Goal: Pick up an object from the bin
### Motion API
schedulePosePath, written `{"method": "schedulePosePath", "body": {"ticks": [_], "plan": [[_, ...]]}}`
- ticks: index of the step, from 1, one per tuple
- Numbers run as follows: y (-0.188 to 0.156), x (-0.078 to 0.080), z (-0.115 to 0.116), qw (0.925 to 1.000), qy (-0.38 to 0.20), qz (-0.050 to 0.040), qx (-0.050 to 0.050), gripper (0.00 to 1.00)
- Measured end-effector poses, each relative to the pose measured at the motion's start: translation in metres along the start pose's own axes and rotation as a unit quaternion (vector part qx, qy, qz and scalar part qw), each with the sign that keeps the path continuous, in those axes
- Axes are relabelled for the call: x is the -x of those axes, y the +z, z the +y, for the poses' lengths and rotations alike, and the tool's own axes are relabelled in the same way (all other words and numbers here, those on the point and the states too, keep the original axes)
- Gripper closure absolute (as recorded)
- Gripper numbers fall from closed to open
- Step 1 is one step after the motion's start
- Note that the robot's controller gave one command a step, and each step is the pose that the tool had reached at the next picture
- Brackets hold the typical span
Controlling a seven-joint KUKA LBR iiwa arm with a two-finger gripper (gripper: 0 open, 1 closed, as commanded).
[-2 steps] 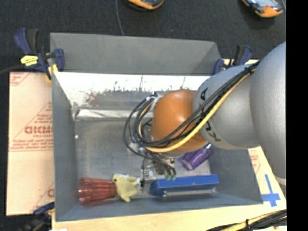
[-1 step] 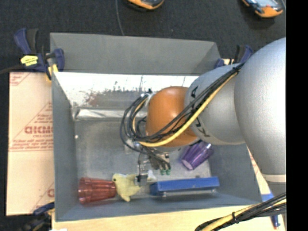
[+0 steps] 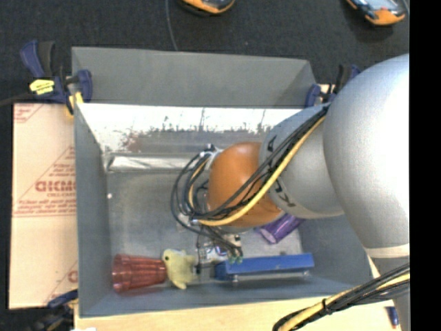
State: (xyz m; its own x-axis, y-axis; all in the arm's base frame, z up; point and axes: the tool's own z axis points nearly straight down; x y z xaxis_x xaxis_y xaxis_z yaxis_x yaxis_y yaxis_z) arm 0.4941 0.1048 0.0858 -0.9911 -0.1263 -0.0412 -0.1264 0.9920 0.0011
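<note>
my gripper (image 3: 205,259) low centre of frame, between pale yellow lump (image 3: 178,268) and blue bar (image 3: 265,266) | red ribbed piece (image 3: 138,273) lower left, just beside the lump | purple piece (image 3: 279,228) above the bar, partly under my wrist

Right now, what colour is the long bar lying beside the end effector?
Blue. The bar shows best in the camera view, along the bin's near wall.

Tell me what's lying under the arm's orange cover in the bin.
A purple thing pokes out from beneath the orange cover, near a long blue bar. Its other end and anything else beneath are hidden.
</note>
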Motion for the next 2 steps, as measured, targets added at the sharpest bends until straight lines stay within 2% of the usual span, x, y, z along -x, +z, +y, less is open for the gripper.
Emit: {"method": "schedulePosePath", "body": {"ticks": [1, 2], "plan": [[0.014, -0.014, 0.004, 0.9999, 0.011, 0.0001, -0.001, 0.00], [0.014, -0.017, -0.038, 0.9993, 0.038, 0.0017, 0.000, 0.00]]}}
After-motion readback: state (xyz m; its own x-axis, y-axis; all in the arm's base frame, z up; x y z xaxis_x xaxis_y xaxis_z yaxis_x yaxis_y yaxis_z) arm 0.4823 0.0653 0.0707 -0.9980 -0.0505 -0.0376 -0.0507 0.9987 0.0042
